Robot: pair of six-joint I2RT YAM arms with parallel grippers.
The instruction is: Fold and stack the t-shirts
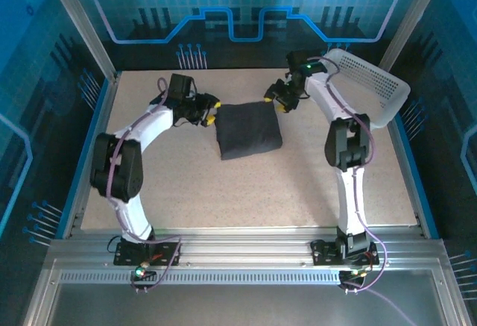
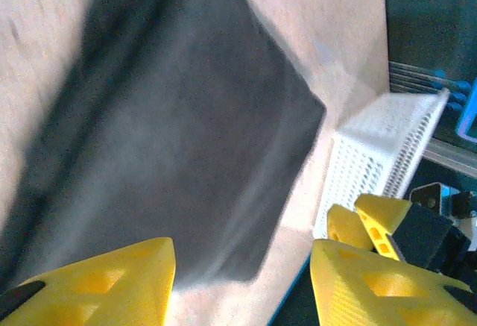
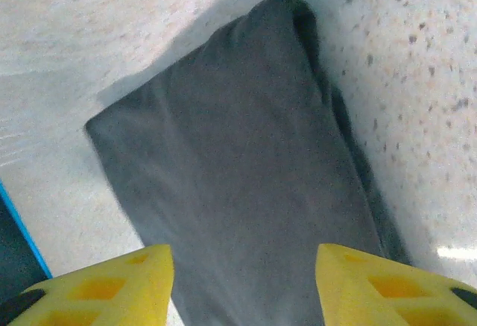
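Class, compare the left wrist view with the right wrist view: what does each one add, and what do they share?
Left wrist view adds: the white basket and the right end effector near it. Right wrist view adds: the blue table edge at lower left. Shared: the folded dark t-shirt lying on the speckled table, seen between open yellow fingers.

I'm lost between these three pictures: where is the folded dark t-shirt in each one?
Top external: t-shirt sits just above the picture's centre.
Left wrist: t-shirt covers the left and centre, white basket at its right.
Right wrist: t-shirt runs diagonally through the centre.
Shared landmark: the speckled table under it.
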